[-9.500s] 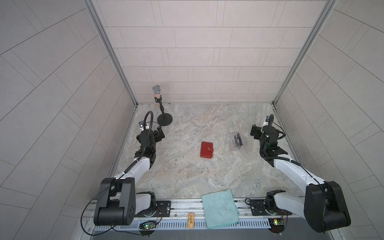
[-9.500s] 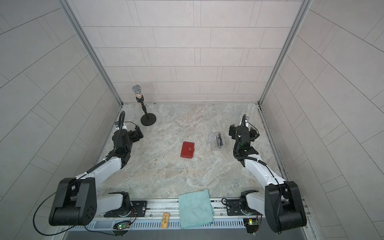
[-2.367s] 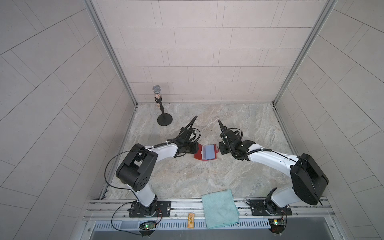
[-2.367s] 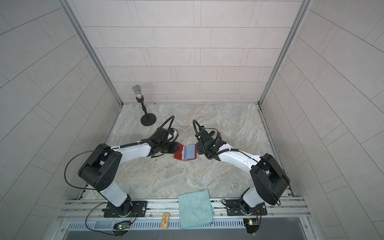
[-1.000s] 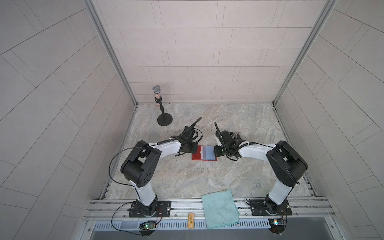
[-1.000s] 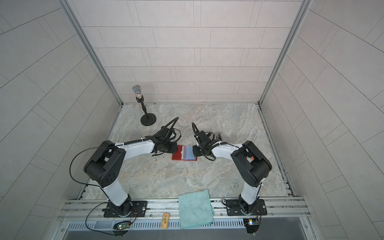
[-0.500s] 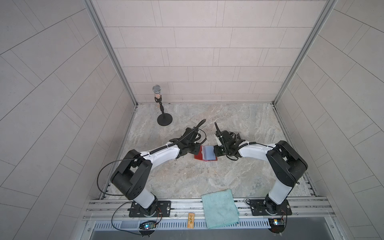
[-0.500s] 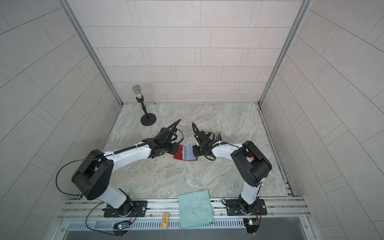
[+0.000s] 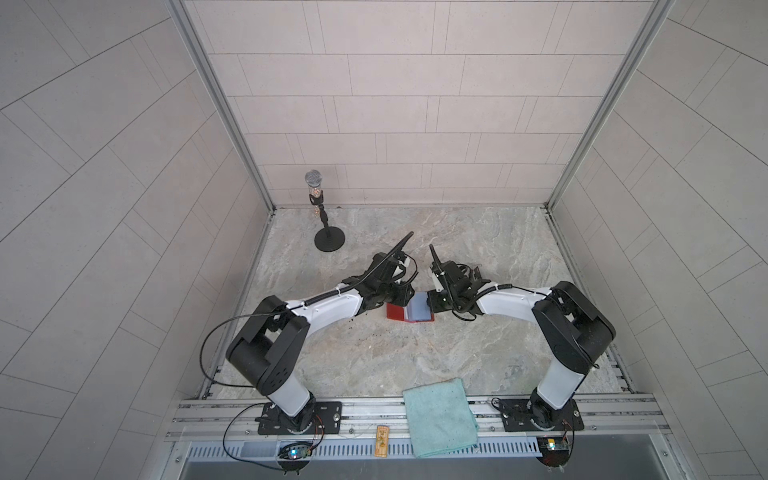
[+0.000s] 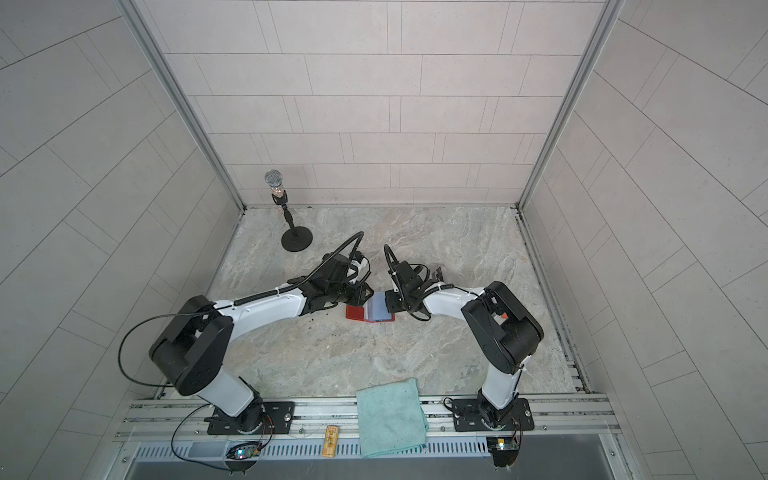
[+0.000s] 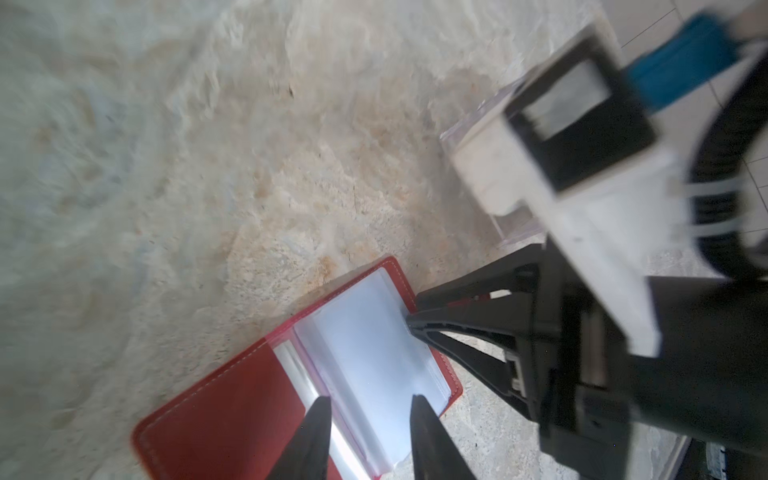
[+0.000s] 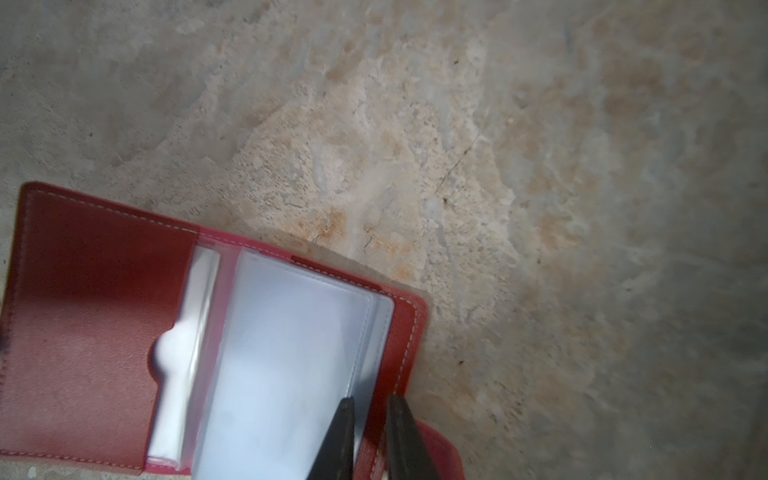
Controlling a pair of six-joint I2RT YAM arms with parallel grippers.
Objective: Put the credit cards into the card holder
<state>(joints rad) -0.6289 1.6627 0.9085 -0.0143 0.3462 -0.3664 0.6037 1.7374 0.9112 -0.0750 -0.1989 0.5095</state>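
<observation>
1. Black, round-based microphone stand with a silver mesh head [image 9: 329, 240] is seen upright at the far left of the grey marbled tabletop [image 9: 498, 249].
2. The left claw [image 11: 370, 400] is held with its jaws apart above the clear plastic sleeves [image 11: 374, 353]; whether they are touched cannot be told.
3. The red leather-look book-style card holder [image 9: 395, 312] [image 10: 355, 312] is laid open and flat mid-tabletop, between both claws, in both top views.
4. The right claw [image 12: 370, 400] is clamped, jaws nearly together, on the card holder's edge nearest the right arm.
5. A teal square cloth [image 9: 440, 415] is draped over the aluminium front rail [image 9: 615, 415], well apart from the card holder.
</observation>
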